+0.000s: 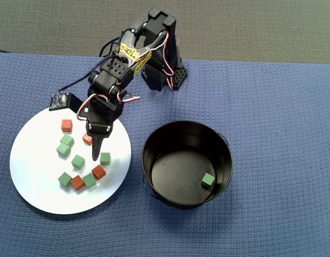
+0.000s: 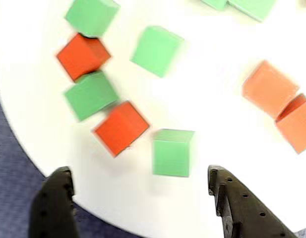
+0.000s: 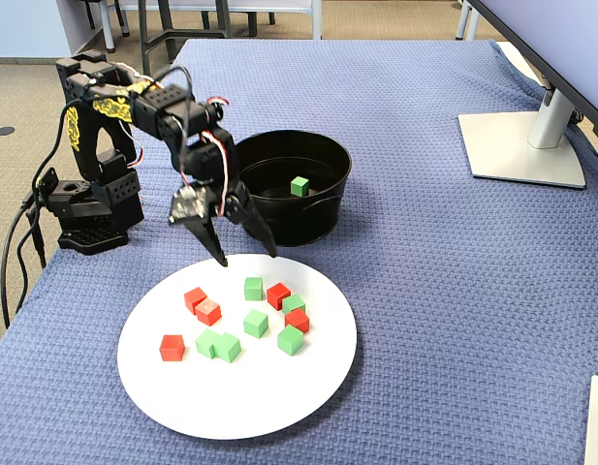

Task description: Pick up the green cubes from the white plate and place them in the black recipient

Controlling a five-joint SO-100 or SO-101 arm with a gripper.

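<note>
One green cube (image 2: 172, 151) is lying closest to us in the wrist view, on the white plate (image 2: 212, 119) just ahead of the tool (image 2: 143, 186), and we are treating it as the target. The tool is hanging spread wide and empty, one finger (image 2: 56, 198) at the plate's edge and the other (image 2: 237, 203) further in, so the cube is sitting between them but slightly forward. To do this well, we are judging that the tool should advance a little toward the plate's centre, then descend until both fingers flank the cube's flat sides before closing.

Just beyond the target, a red-orange cube (image 2: 120, 126) is lying near its corner, with another green cube (image 2: 91, 94) touching that one. We are thinking the finger on that side risks nudging the red one, so a straight vertical drop looks safer than a sweep.

Further across the plate, more green cubes (image 1: 78, 161) and red ones are scattered; in the overhead view we are counting six green still on the plate.

Farthest off, beside the plate on the blue cloth of the table (image 1: 282, 134), the black recipient (image 1: 154, 140) is standing with one green cube (image 1: 208, 180) already inside, near its wall away from the plate. After lifting, we are expecting to need enough height to clear its tall rim.
</note>
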